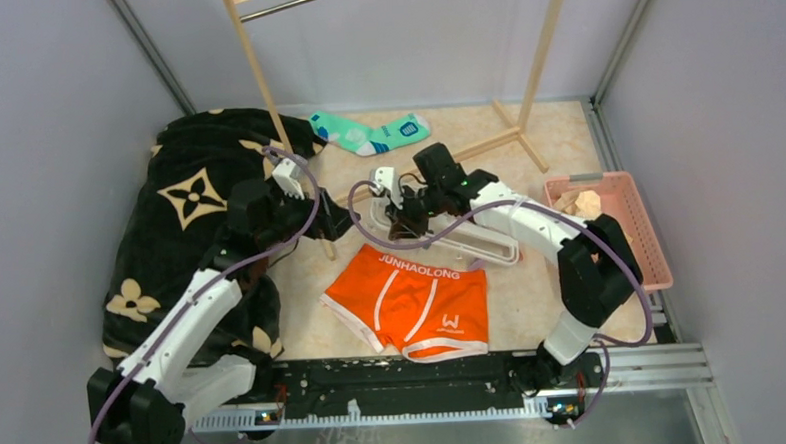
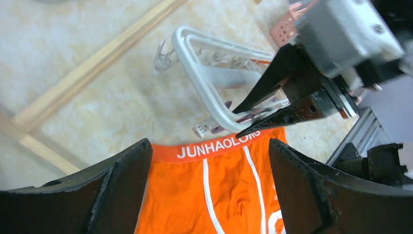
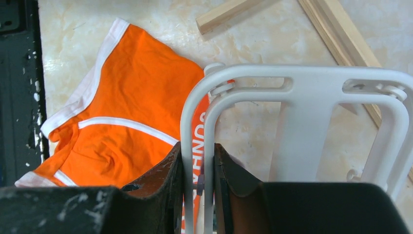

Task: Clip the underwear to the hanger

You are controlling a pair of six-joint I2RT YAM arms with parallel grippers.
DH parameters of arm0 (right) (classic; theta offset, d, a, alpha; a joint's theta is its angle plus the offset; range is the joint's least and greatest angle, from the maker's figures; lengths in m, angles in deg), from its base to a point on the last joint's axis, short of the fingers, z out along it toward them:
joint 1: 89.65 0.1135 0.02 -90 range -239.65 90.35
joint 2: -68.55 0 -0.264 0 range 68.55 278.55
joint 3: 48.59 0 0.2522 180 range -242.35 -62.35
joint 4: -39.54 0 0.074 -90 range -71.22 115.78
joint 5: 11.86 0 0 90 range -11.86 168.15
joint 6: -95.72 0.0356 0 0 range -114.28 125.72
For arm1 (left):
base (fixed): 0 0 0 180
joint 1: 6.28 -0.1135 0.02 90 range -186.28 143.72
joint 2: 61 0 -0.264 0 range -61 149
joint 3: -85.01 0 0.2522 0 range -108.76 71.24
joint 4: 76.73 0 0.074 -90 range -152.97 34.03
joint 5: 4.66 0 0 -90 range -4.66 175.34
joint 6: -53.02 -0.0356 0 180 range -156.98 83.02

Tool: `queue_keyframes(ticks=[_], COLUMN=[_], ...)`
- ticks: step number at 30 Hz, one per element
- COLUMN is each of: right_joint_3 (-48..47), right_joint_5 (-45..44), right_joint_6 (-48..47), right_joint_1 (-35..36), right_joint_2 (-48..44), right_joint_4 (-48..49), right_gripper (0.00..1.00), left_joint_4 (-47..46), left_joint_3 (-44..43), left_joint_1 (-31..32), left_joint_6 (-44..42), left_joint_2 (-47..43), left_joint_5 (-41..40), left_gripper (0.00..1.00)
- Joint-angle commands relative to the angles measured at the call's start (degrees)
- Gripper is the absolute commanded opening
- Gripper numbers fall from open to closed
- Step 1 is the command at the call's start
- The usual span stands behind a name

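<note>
The orange underwear (image 1: pixel 413 306) lies flat on the table, its lettered waistband toward the far side. The white hanger (image 1: pixel 490 246) is held up off the table just beyond it, one end over the waistband. My right gripper (image 1: pixel 404 221) is shut on the hanger's thin double rail at that end; in the right wrist view the rail (image 3: pixel 198 146) runs between the pads of the right gripper (image 3: pixel 198 168). My left gripper (image 1: pixel 335 223) hovers left of the hanger, open with nothing in it. In the left wrist view, the left gripper (image 2: pixel 209 175) frames the underwear (image 2: pixel 219 195) below the hanger (image 2: pixel 204 83).
A teal sock (image 1: pixel 370 133) lies at the back. The wooden rack (image 1: pixel 263 78) has its foot bars (image 2: pixel 97 63) on the table near the hanger. A dark flower-patterned blanket (image 1: pixel 188 201) covers the left side. A pink basket (image 1: pixel 619 222) stands at the right.
</note>
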Motion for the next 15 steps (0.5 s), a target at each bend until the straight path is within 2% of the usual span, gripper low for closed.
queue_keyframes(ticks=[1,5,8,12,15], right_joint_3=[-4.6,-1.1,5.2,13.3,16.3], right_joint_5=[4.5,4.0,2.3,1.6,3.4], right_joint_6=[-6.1,-5.9,-3.5,-1.9,-5.5], right_joint_1=[-0.4,-0.4,-0.4,-0.4,-0.4], right_joint_2=[-5.7,-10.7,-16.5,-24.0,-27.7], right_joint_4=[-5.9,-4.1,2.8,12.4,13.8], right_gripper=[0.0,0.0,0.0,0.0,0.0], left_joint_4=[-8.1,-17.4,-23.5,-23.3,-22.7], left_joint_3=[2.8,8.6,12.2,11.7,10.5], left_joint_1=[-0.1,-0.1,-0.1,-0.1,0.0], left_joint_6=[-10.5,-16.6,-21.2,-27.1,-30.3], left_joint_2=[-6.0,-11.4,-14.2,-13.5,-11.5], left_joint_5=[7.2,17.5,22.6,27.0,33.2], left_gripper=[0.94,0.92,0.89,0.85,0.82])
